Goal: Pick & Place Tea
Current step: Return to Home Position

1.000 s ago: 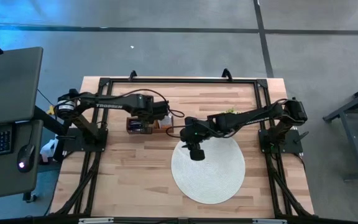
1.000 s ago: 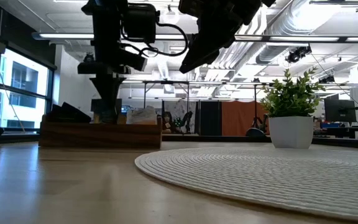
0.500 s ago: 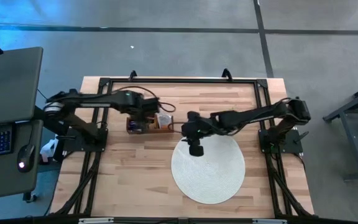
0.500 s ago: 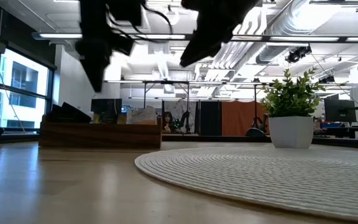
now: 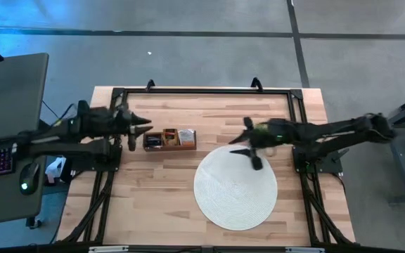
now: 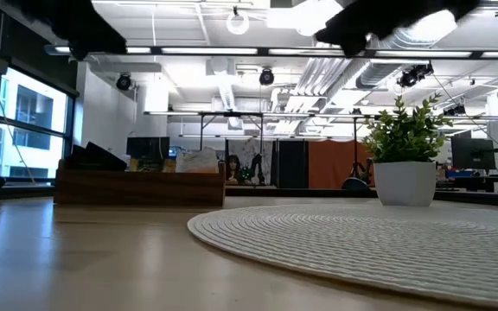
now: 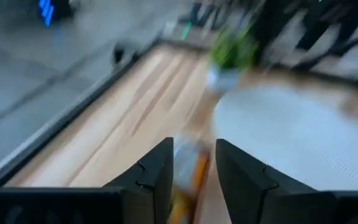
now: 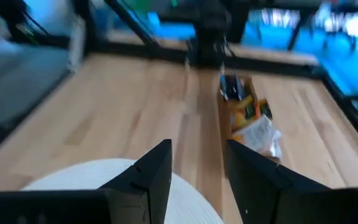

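The tea packets [image 5: 176,138] lie in the brown wooden tray [image 5: 169,140] at the table's far left; the right wrist view shows black, orange and white ones [image 8: 253,121]. My left gripper [image 5: 145,126] hovers left of the tray, pointing almost level at it, open with nothing between its fingers [image 7: 194,155]. My right gripper [image 5: 239,144] hangs above the far right edge of the round white mat [image 5: 235,190], pointing toward the tray, also open and empty [image 8: 197,158].
A small green plant in a white pot [image 6: 405,155] stands behind the mat's far edge, near my right arm. A black frame [image 5: 202,90] runs along the table's far edge and sides. Bare wood lies left of and in front of the mat [image 6: 361,238].
My left gripper has risen out of the tray, drawn back toward the table's left edge and tipped from pointing down to almost level. My right gripper has drawn back from the mat's far left edge toward the table's right edge, rising and tipping up.
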Controlling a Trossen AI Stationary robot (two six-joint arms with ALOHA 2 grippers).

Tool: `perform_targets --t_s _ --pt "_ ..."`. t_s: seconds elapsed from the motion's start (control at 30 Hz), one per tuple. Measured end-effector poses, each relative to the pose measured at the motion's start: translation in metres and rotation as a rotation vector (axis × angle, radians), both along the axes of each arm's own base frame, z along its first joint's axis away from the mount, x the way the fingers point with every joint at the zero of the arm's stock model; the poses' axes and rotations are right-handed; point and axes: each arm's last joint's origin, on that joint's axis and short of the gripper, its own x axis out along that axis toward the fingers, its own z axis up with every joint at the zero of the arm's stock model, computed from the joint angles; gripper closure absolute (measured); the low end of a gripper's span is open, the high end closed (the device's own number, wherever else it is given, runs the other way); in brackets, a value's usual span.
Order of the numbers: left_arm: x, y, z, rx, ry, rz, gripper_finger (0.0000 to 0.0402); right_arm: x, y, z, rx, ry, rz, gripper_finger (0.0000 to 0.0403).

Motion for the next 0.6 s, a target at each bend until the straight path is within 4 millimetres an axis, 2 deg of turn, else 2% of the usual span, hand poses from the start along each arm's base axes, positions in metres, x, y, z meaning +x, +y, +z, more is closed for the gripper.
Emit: perform_targets --t_s 0.13,0.2,0.37,0.53,0.6 --pt "-0.016 -0.004 -0.034 0.066 -0.225 -0.056 0.0284 -0.042 -0.008 -0.014 0.012 -0.192 -0.003 0.0259" --pt "-0.024 -0.005 -0.042 0.093 -0.316 -0.043 0.0284 -0.062 -0.010 -0.020 0.047 -0.250 -0.028 0.0258" --pt "-0.044 -0.008 -0.051 0.124 -0.376 -0.011 0.0284 -0.103 -0.009 -0.034 0.082 -0.365 -0.039 0.0258" --pt "-0.041 -0.007 -0.050 0.125 -0.362 -0.022 0.0284 -0.133 -0.008 -0.048 0.079 -0.502 -0.032 0.0258" --pt "-0.036 -0.007 -0.059 0.109 -0.342 -0.037 0.0284 -0.140 -0.007 -0.056 0.077 -0.531 -0.028 0.0258"
